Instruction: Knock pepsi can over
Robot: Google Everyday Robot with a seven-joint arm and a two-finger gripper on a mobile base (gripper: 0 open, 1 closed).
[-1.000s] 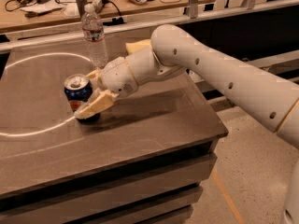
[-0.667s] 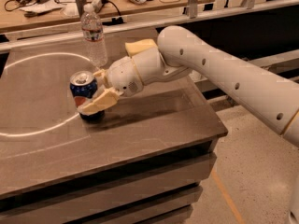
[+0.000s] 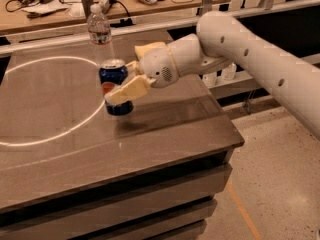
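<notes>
- The pincer (image 3: 120, 86) is over the middle of the surface (image 3: 165, 129), at the end of the white arm (image 3: 260, 59) that reaches in from the right edge of the view.
- It is grasping the pepsi can (image 3: 112, 74). The near cream-coloured finger (image 3: 129, 89) lies slantwise across the front of the can, and the other finger is mostly hidden behind the can's far side.
- The pepsi can stands upright between the fingers, with its silver top level and facing up. Its dark blue wall shows above the near finger, and its dark base shows below.
- A soft shadow lies on the surface just below and to the right of the can's base. The base hangs a little above the surface.
- The can hangs in the air, overlapping in the view the right-hand arc of a bright white ring (image 3: 50, 134) marked on the surface.
- A clear plastic water bottle (image 3: 100, 31) stands upright behind the can, near the far edge of the surface and apart from both the can and the pincer.
- The surface is a dark brown-grey top with drawer fronts (image 3: 125, 204) beneath its near edge.
- Behind it, past a metal rail, runs a wooden workbench (image 3: 150, 9) strewn with cables and small tools.
- On the right, pale speckled floor (image 3: 280, 184) shows under the arm.
</notes>
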